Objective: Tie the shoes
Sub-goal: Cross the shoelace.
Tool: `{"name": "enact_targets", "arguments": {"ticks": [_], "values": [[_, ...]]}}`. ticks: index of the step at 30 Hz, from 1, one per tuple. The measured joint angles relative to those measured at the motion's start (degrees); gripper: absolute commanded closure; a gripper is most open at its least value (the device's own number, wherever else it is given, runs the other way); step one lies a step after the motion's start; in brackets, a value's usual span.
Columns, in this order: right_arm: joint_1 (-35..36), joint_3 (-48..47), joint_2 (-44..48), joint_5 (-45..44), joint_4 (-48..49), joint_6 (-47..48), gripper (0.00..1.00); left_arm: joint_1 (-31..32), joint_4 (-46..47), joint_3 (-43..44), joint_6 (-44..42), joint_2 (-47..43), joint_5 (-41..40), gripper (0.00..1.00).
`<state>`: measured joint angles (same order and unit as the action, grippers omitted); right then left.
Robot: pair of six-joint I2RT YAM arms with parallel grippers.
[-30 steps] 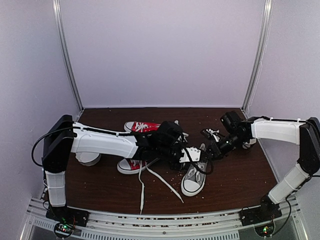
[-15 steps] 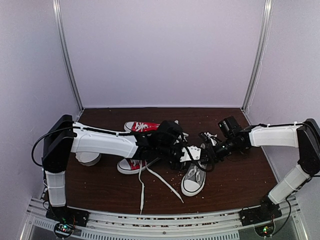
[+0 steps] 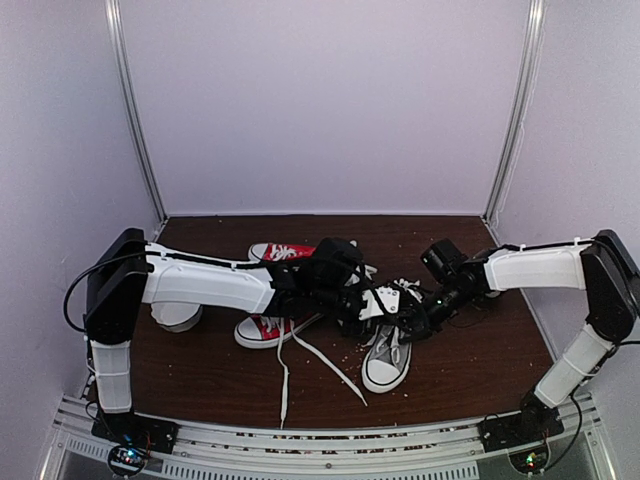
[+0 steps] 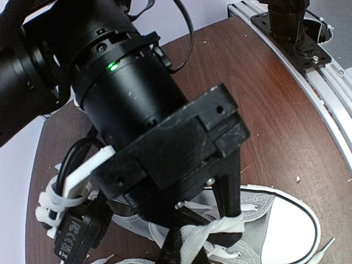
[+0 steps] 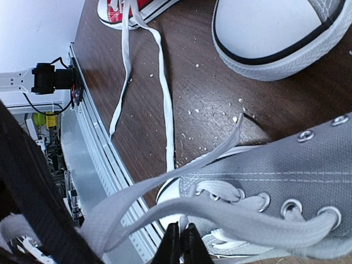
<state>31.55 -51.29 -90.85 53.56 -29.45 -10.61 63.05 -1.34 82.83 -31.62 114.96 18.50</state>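
Shifting leftward, the right claw nears the left claw above grey shoe.

Red sneakers and trailing laces clutter centre-left, tabletop open at near right.

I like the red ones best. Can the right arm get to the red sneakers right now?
Probably not easily. The left arm lies over the red sneakers, and the left hand sits between them and the right hand at the grey sneaker.
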Motion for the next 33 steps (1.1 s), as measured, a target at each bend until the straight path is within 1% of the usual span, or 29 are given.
{"name": "enact_targets", "arguments": {"ticks": [1, 3, 7, 10, 20, 25, 27, 29, 31, 33], "values": [[0.1, -0.9, -0.8, 0.0, -1.0, 0.8, 0.81, 0.0, 0.0, 0.0, 0.1, 0.0, 0.1, 1.00], [0.2, -2.0, -1.7, -0.9, -2.6, 1.9, 0.76, 0.0, 0.0, 0.0, 0.3, 0.0, 0.5, 1.00], [0.0, -3.8, -1.5, -4.4, -5.3, 3.1, 0.70, 0.0, 0.0, 0.0, 0.8, 0.0, 0.8, 1.00], [-0.1, -5.5, -0.3, -8.7, -7.3, 3.4, 0.67, 0.0, 0.0, 0.0, 1.1, 0.0, 0.8, 1.00], [-0.1, -9.6, 1.2, -17.6, -13.5, 4.9, 0.66, 0.0, 0.1, 0.0, 1.5, 0.0, 0.7, 1.00], [-0.3, -10.6, 3.7, -22.7, -14.7, 4.3, 0.66, 0.0, 0.1, 0.0, 1.8, 0.0, 0.6, 1.00], [-0.8, -10.4, 6.4, -25.6, -13.9, 3.1, 0.65, 0.0, 0.2, 0.0, 2.2, 0.0, 0.3, 1.00], [-1.4, -8.3, 11.4, -28.4, -10.7, 1.4, 0.68, 0.0, 0.3, 0.0, 2.5, 0.0, 0.1, 1.00], [-1.9, -3.4, 19.6, -30.0, -5.0, -1.0, 0.72, 0.0, 0.7, 0.0, 2.9, 0.0, -0.3, 1.00], [-1.0, 3.1, 27.8, -30.3, 2.4, -3.5, 0.74, 0.0, 1.1, 0.0, 3.5, 0.0, -0.5, 1.00]]}}
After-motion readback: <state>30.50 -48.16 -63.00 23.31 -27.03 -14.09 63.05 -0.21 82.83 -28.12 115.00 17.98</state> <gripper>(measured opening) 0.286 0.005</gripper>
